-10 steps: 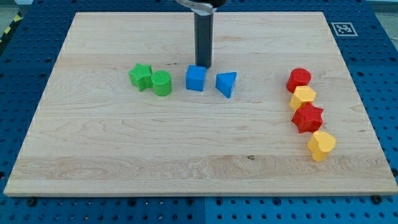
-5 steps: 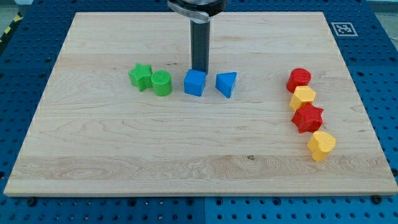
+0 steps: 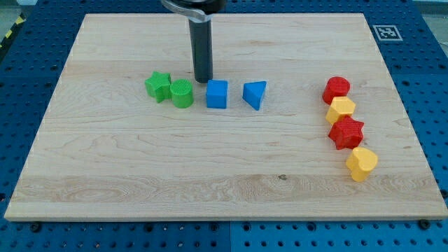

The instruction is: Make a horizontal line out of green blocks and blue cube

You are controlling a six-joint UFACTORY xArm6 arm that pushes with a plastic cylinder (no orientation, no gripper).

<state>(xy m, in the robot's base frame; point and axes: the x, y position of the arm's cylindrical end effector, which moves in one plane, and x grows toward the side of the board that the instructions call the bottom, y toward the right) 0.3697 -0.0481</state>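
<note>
Bright, even overhead light, soft short shadows, sharp focus throughout.

pale wooden board [image 3: 140, 175] on a blue perforated table [image 3: 28, 84], evenly lit.

Upright dark rod, my tip [image 3: 203, 81] down on the board

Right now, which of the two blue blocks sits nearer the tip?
The blue cube, just right of my tip; the blue wedge lies farther right.
</note>
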